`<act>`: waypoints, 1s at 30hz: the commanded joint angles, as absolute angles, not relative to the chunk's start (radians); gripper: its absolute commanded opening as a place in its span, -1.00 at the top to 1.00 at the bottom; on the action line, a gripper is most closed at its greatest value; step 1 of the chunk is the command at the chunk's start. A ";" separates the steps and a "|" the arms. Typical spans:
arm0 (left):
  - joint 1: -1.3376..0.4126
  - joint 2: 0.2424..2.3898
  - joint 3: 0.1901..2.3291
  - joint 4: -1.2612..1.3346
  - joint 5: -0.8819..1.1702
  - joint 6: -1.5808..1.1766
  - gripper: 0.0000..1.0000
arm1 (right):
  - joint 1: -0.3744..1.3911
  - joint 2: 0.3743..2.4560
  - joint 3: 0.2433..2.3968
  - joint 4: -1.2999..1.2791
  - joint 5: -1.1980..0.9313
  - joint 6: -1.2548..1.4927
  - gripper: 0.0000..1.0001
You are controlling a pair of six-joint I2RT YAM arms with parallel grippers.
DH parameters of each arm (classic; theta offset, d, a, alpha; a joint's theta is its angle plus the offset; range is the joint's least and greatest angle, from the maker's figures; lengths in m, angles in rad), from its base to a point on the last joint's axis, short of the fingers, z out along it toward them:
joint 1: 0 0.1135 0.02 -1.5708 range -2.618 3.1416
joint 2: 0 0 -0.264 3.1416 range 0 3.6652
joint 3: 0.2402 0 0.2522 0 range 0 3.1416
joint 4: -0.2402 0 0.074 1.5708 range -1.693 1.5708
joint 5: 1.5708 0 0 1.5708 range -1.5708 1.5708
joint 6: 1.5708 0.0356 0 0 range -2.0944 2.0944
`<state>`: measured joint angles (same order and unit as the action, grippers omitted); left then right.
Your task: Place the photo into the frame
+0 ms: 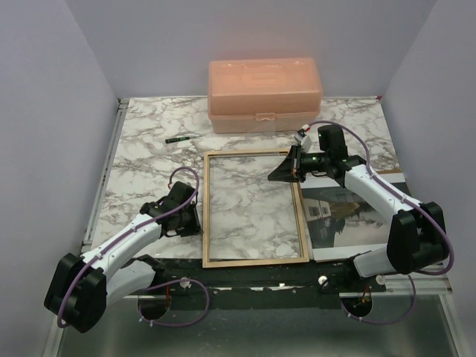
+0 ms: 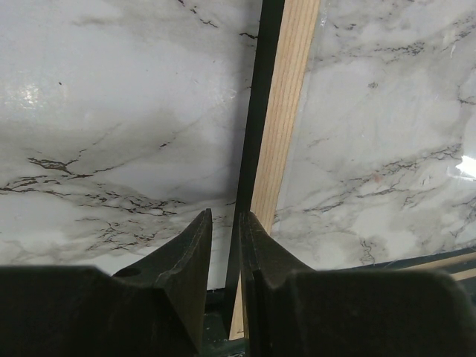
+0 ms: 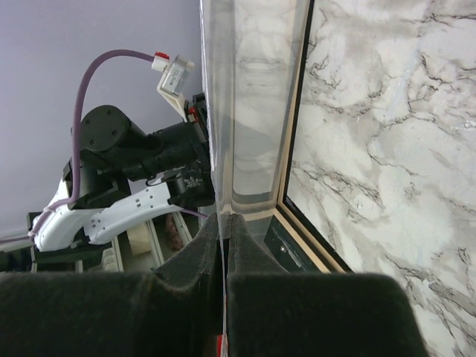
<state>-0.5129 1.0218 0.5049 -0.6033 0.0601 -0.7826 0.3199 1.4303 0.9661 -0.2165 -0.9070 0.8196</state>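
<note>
Worktop (image 1: 149, 149) of marble pattern carries the frame (image 1: 206, 216), lying wood side up between the two hands. The photo (image 1: 349, 223) lies picture up behind the right hand (image 3: 223, 217), beneath its arm. That hand is pressed together on the edge of a clear sheet, held well above the frame. The left hand (image 2: 225, 217) straddles the opposite rail, barely parted; I cannot tell whether it grips.

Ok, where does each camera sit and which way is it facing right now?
Top: above and behind the robot, looking down on the table, frame and box; left arm and right arm show.
Left wrist: low over the table, looking along the frame's left rail; its fingers straddle it.
Right wrist: well above the frame, rolled sideways; its fingers are closed.
Shared: all three see the frame and table.
</note>
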 commanded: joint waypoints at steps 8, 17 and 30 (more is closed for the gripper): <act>-0.518 1.035 0.511 -0.627 0.012 -0.777 0.56 | 0.327 1.362 0.978 -0.251 -0.909 0.803 0.99; -0.518 1.037 0.511 -0.627 0.012 -0.776 0.56 | 0.326 1.379 1.023 -0.286 -0.904 0.781 0.99; -0.522 1.039 0.511 -0.627 0.012 -0.776 0.56 | 0.326 1.426 1.008 -0.275 -0.893 0.758 0.99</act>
<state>-0.5129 1.0260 0.5083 -0.6064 0.0597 -0.7826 0.3202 1.4067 0.9905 -0.2810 -0.8974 0.7788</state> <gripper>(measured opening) 0.223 0.047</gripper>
